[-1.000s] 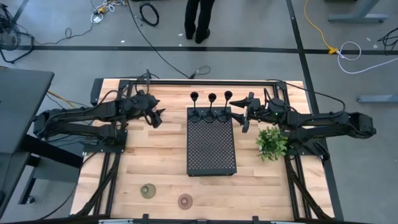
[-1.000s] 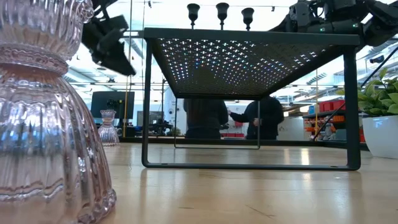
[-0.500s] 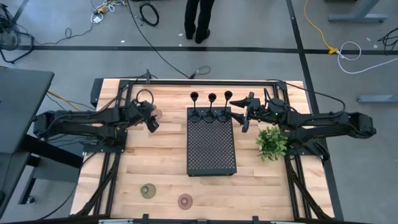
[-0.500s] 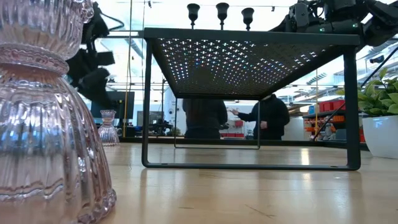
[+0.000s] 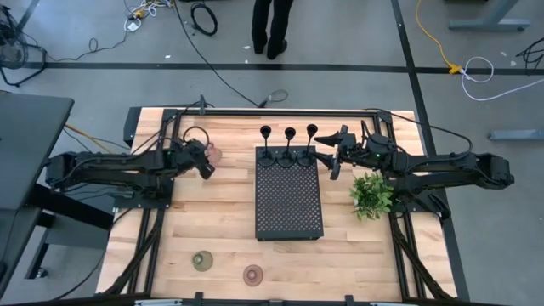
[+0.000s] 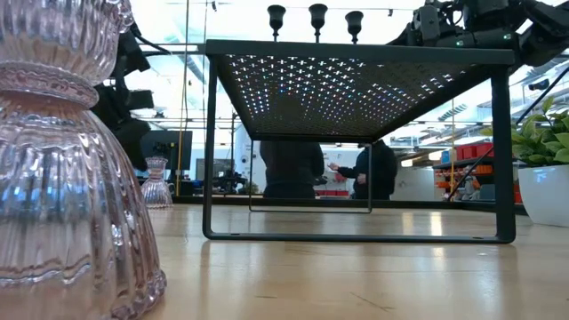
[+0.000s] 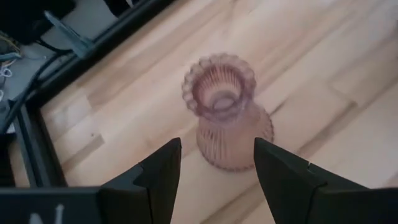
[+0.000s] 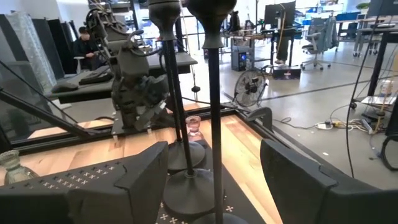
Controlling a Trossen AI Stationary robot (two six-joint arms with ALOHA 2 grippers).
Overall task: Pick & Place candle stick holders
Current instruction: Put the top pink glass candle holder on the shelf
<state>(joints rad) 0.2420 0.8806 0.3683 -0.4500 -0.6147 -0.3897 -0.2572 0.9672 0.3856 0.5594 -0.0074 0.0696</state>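
Observation:
A pinkish ribbed glass holder [image 7: 227,112] stands upright on its base on the wood at the far left [image 5: 213,155]. My left gripper [image 7: 214,180] is open above and beside it, a finger on each side, touching nothing. Three slim black holders [image 5: 289,146] stand on the far end of the black perforated tray [image 5: 289,208]. My right gripper [image 5: 333,158] is open just right of them; in its wrist view a black stem [image 8: 213,112] rises between the fingers, untouched. An olive holder [image 5: 201,260] and a second pinkish holder [image 5: 252,274] stand near the front edge.
A small leafy plant [image 5: 371,194] in a white pot stands right of the tray, under my right arm. The tray is raised on legs [image 6: 210,151]. A person [image 5: 272,25] stands on the floor beyond the far edge. Bare wood lies left and right of the tray.
My left gripper has come down and tipped its fingers downward over the pinkish holder at the far left, drawing back slightly toward the table's left edge. It is still open. The holder has not moved.

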